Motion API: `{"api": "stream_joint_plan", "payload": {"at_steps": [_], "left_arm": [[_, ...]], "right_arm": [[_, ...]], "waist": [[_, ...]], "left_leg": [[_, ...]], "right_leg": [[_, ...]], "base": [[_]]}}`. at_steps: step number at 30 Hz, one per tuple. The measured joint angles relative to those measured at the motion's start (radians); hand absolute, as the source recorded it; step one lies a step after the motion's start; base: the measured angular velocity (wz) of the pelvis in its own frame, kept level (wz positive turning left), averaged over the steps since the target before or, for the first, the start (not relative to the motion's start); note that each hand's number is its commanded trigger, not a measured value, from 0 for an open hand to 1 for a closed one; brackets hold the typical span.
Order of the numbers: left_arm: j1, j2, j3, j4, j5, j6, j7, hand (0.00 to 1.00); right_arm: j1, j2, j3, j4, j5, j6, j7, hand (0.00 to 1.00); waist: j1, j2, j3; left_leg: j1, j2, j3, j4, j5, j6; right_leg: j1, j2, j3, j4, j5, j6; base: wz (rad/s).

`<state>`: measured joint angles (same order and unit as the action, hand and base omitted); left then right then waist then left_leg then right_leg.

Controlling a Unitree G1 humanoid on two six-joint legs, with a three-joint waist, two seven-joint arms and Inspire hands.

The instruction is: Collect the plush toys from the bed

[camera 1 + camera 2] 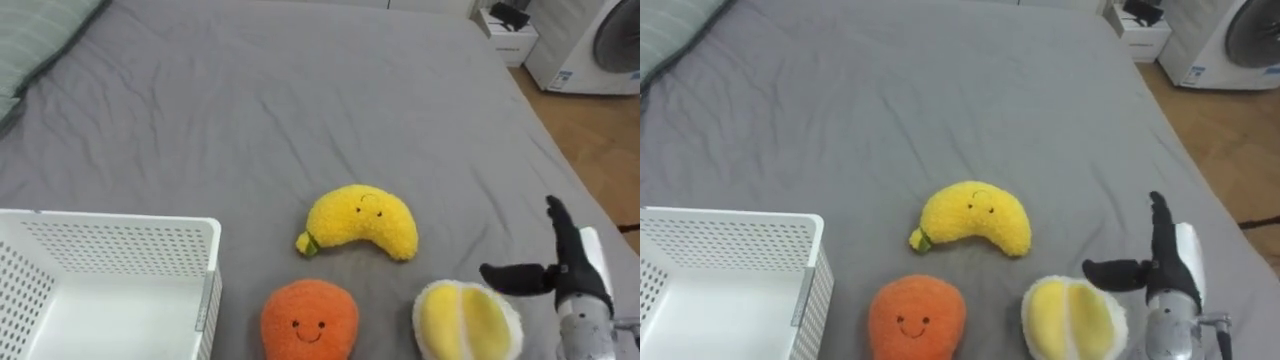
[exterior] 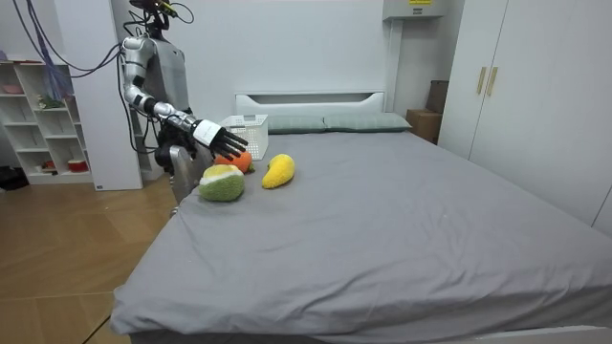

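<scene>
Banana plush (image 1: 362, 222) lies on the grey bed (image 1: 300, 100), long axis crosswise, stem end toward the white basket (image 1: 120, 240). The right robot hand (image 1: 567, 270), fingers spread and empty, hovers beside the halved fruit plush (image 1: 468, 322). The room view adds this plush's green rind and the robot standing at the bedside.

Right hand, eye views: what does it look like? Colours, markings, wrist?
The right hand has black fingers and a black thumb, a white plate on its back and a silver-grey metal wrist below. In the room view the forearm looks dark and the upper arm silver-grey.
</scene>
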<state>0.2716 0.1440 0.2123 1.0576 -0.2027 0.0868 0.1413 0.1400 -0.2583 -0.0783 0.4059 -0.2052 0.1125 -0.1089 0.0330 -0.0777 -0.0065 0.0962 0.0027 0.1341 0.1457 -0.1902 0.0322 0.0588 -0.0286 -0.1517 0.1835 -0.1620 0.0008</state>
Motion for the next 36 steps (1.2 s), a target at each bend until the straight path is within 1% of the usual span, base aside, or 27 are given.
{"api": "stream_joint_plan", "payload": {"at_steps": [1,2,4,6,7,8,11,12,13,14,16,17,18,19,20,24,26,28,31,36], "left_arm": [[0.0,0.0,0.0,0.0,0.0,0.0,-0.001,0.0],[0.0,0.0,0.0,0.0,0.0,0.001,-0.001,0.0],[0.003,0.0,0.001,-0.001,0.016,0.004,-0.001,0.0],[0.007,0.0,0.002,-0.019,0.063,0.02,-0.001,0.0],[0.007,0.0,0.002,-0.021,0.069,0.021,-0.001,0.0],[0.003,0.0,0.002,-0.024,0.081,0.025,-0.001,0.0],[0.005,0.001,0.001,-0.041,0.088,0.043,-0.001,0.0],[0.008,0.001,0.001,-0.042,0.088,0.049,-0.001,0.0],[0.01,0.001,0.002,-0.043,0.088,0.055,-0.001,0.0],[0.011,0.002,0.003,-0.045,0.088,0.067,-0.001,0.0],[0.012,0.003,0.004,-0.049,0.088,0.078,-0.001,0.0],[0.011,0.003,0.004,-0.049,0.088,0.081,-0.001,0.0],[0.011,0.003,0.004,-0.049,0.088,0.083,-0.001,0.0],[0.011,0.003,0.004,-0.049,0.088,0.083,-0.001,0.0],[0.011,0.004,0.004,-0.05,0.088,0.083,-0.001,0.0],[0.015,0.008,0.004,-0.05,0.089,0.083,0.001,0.0],[0.016,0.008,0.004,-0.05,0.089,0.086,0.002,0.0],[0.017,0.008,0.004,-0.053,0.111,0.088,0.003,0.0],[0.016,0.008,0.004,-0.056,0.128,0.09,0.004,0.0],[0.013,0.007,0.001,-0.058,0.128,0.111,0.004,0.0]], "right_arm": [[0.0,0.0,0.005,0.017,-0.001,0.005,0.016,0.0],[0.001,0.0,0.015,0.034,-0.002,0.02,0.044,0.0],[0.002,0.0,0.018,0.052,-0.006,0.023,0.082,0.0],[0.002,0.0,0.017,0.06,-0.023,0.035,0.125,0.0],[0.003,0.0,0.017,0.063,-0.034,0.035,0.136,0.0],[0.001,0.0,0.018,0.08,-0.067,0.036,0.156,0.0],[-0.001,0.0,0.022,0.132,-0.132,0.044,0.199,0.0],[0.0,0.001,0.022,0.144,-0.161,0.058,0.216,0.0],[0.0,0.001,0.022,0.148,-0.173,0.064,0.223,0.0],[-0.001,0.0,0.02,0.165,-0.187,0.064,0.232,0.0],[-0.001,0.0,0.017,0.183,-0.199,0.073,0.244,0.0],[-0.007,0.0,0.016,0.196,-0.207,0.076,0.259,0.08],[-0.019,0.0,0.015,0.215,-0.216,0.079,0.27,0.43],[-0.024,0.0,0.014,0.218,-0.221,0.082,0.276,0.93],[-0.031,0.0,0.014,0.224,-0.229,0.085,0.285,1.0],[-0.042,-0.001,0.01,0.256,-0.237,0.087,0.294,1.0],[-0.043,-0.002,-0.003,0.257,-0.237,0.087,0.294,1.0],[-0.04,-0.002,-0.007,0.257,-0.236,0.087,0.294,1.0],[-0.035,0.0,-0.003,0.257,-0.236,0.091,0.294,1.0],[-0.031,0.007,0.029,0.257,-0.236,0.107,0.281,1.0]], "waist": [[0.001,-0.002,-0.0001],[0.001,-0.003,0.0007],[0.001,-0.002,0.001],[-0.001,-0.003,0.0013],[-0.001,0.0,0.0042],[0.001,0.0,0.0051],[0.009,-0.005,0.0025],[0.011,-0.006,0.0018],[0.013,-0.007,0.0013],[0.014,-0.011,-0.0008],[0.021,-0.009,0.0007],[0.024,-0.008,0.0015],[0.025,-0.009,0.0017],[0.026,-0.01,0.0019],[0.026,-0.012,0.0028],[0.028,-0.022,0.005],[0.028,-0.022,0.0051],[0.031,-0.022,0.005],[0.031,-0.018,0.0037],[0.036,-0.005,0.0012]], "left_leg": [[0.0,0.0,0.0,0.0,0.0,0.0],[0.0,0.0,0.0,0.001,0.0,0.0],[-0.003,0.0,-0.002,0.002,0.0,0.0],[-0.004,0.0,-0.004,0.005,0.0,0.0],[-0.003,-0.001,-0.006,0.005,0.0,0.0],[-0.001,-0.001,-0.01,0.005,0.0,0.0],[0.0,-0.001,-0.016,0.006,0.0,0.0],[-0.001,-0.002,-0.02,0.005,0.0,0.0],[-0.001,-0.002,-0.022,0.005,0.0,0.0],[-0.003,-0.002,-0.027,0.006,0.0,0.0],[-0.005,-0.002,-0.03,0.006,0.0,0.0],[-0.005,-0.002,-0.03,0.006,0.0,0.0],[-0.005,-0.002,-0.03,0.006,0.0,0.0],[-0.005,-0.002,-0.03,0.007,0.0,0.0],[-0.005,-0.002,-0.03,0.007,0.0,0.0],[-0.004,-0.002,-0.037,0.008,-0.001,0.0],[-0.005,-0.003,-0.039,0.008,-0.001,0.0],[-0.005,-0.003,-0.04,0.008,-0.001,0.0],[-0.006,-0.003,-0.044,0.008,0.0,0.0],[-0.005,-0.003,-0.043,0.007,0.0,0.0]], "right_leg": [[0.0,0.0,-0.001,0.0,0.0,0.0],[-0.002,-0.001,-0.001,0.001,0.0,0.0],[-0.003,-0.004,-0.004,0.001,0.0,0.0],[0.004,-0.005,-0.008,0.001,0.0,0.0],[0.008,-0.004,-0.012,-0.001,0.0,0.0],[0.008,-0.006,-0.016,-0.005,0.0,0.0],[0.01,-0.007,-0.026,-0.014,0.0,0.0],[0.012,-0.007,-0.03,-0.014,0.0,0.0],[0.012,-0.006,-0.032,-0.014,0.0,0.0],[0.012,-0.006,-0.037,-0.015,0.0,0.0],[0.012,-0.007,-0.04,-0.016,0.0,0.0],[0.013,-0.006,-0.04,-0.016,0.0,0.0],[0.013,-0.007,-0.04,-0.016,0.0,0.0],[0.014,-0.007,-0.04,-0.016,0.0,0.0],[0.015,-0.007,-0.041,-0.017,0.0,0.0],[0.027,-0.007,-0.047,-0.033,0.001,0.0],[0.027,-0.007,-0.048,-0.033,0.001,0.0],[0.027,-0.006,-0.049,-0.033,0.001,0.0],[0.026,-0.005,-0.053,-0.032,0.001,-0.001],[0.028,-0.005,-0.053,-0.03,0.001,-0.001]], "base": [[0.0],[0.0],[0.0],[0.02],[0.09],[0.09],[0.09],[0.09],[0.1],[0.09],[0.06],[0.0],[0.0],[0.0],[0.0],[0.04],[0.0],[0.02],[0.02],[0.0]]}}
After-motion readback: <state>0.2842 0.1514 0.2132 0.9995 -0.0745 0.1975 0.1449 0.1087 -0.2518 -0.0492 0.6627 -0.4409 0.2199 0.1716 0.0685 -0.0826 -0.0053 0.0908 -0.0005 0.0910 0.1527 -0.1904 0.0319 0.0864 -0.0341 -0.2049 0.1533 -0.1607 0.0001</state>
